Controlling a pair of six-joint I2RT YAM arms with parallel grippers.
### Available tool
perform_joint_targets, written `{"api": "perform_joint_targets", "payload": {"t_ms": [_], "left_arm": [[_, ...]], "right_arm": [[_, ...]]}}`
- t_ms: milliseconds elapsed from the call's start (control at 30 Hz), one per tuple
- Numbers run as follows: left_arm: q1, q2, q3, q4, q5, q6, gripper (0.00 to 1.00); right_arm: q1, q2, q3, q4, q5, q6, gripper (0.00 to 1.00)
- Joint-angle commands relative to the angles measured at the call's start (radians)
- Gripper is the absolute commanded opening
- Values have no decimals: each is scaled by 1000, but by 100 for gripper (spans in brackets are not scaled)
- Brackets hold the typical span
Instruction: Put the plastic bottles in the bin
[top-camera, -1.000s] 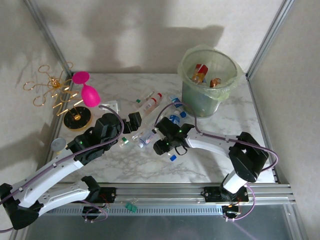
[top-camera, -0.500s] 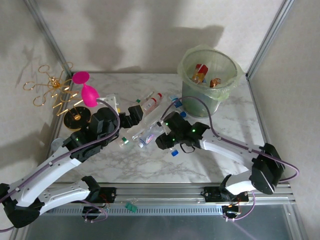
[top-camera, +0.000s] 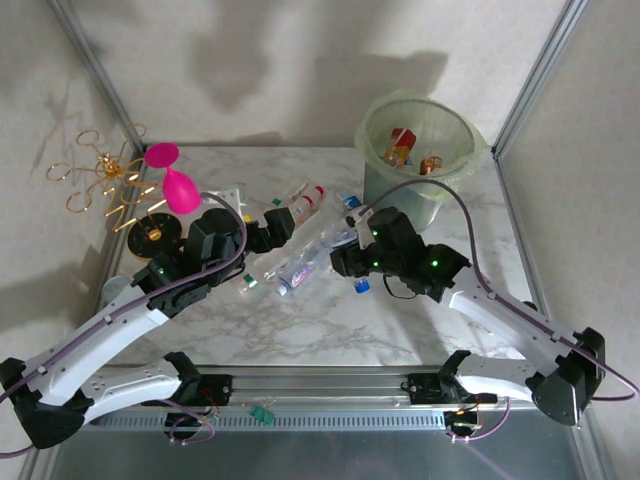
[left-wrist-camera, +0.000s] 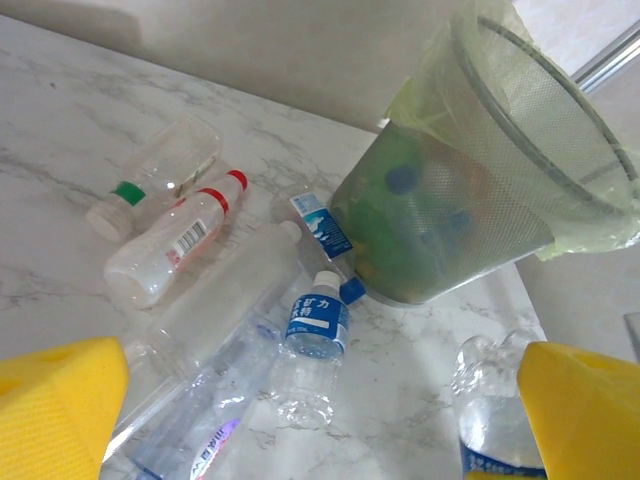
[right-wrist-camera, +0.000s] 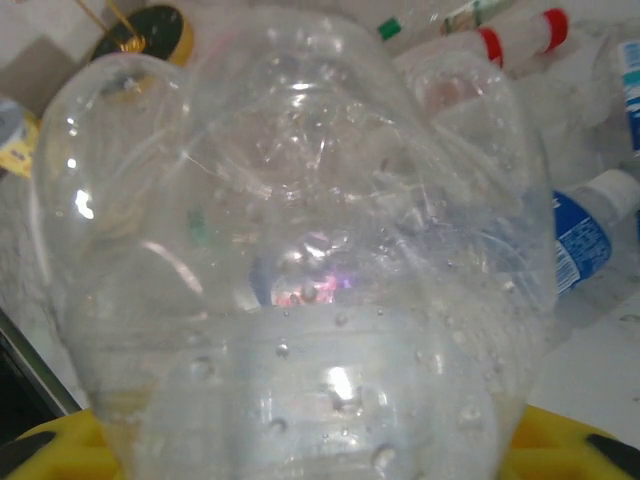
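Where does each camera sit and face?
Top external: above, behind the robot, looking down on the table; left arm, right arm show.
Left wrist: on left arm, facing the bin; open left fingers show.
Right wrist: close on the clear bottle between right fingers.
Shared: both wrist views catch the red-capped bottle.

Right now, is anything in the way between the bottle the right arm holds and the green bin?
Nothing visible blocks the way through the air. The right gripper grips a clear bottle; loose bottles lie low near the foot of the bin. Its own tall wall means going over the rim.
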Motion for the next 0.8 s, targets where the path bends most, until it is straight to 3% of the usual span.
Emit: {"api": "perform_joint_targets", "payload": {"t_ms": [0,233,767], "left_arm": [[-4,1,30,36,62,-29,100],[-4,1,15,84,171,-49,100],[-4,-60,-9,93,181,-29,100]], "right_arm": [[-43,-44,19,39,-39,34,48],[-154,-95,80,68,-183,97,49],[-330,-35,294,67,-324,180,49]]}}
